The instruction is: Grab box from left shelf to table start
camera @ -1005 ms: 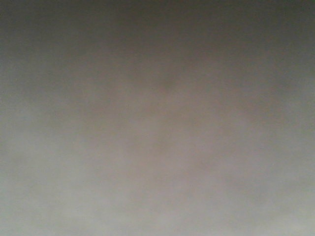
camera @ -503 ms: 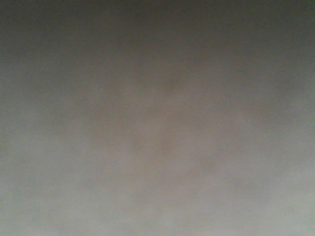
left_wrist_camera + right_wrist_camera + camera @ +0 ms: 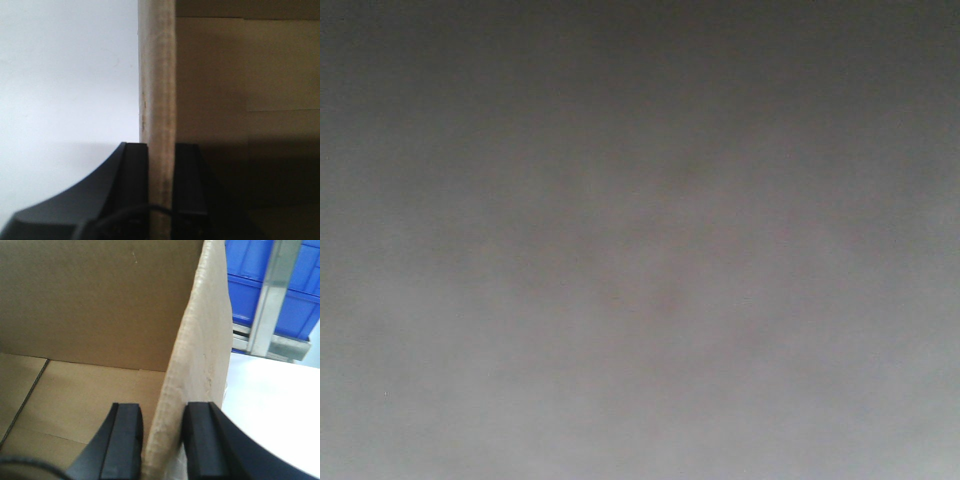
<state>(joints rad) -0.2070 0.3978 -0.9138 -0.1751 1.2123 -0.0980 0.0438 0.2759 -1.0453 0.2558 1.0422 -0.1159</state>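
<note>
Blue plastic crates point(image 3: 250, 280): stacked, right wrist view, upper right, behind a steel upright point(image 3: 272, 295). White surface point(image 3: 270, 410): smooth, evenly lit, below them; similar white expanse in left wrist view. Front view: featureless grey blur.

A brown corrugated cardboard box point(image 3: 100, 305) sits upright and open-topped, its side walls rising through both wrist frames' centres.

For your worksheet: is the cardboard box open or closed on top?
Open: the right wrist view looks over the box wall onto its inner floor.

The box point(image 3: 100, 305) is matt corrugated cardboard; the crates point(image 3: 250, 270) are smooth blue plastic.
</note>
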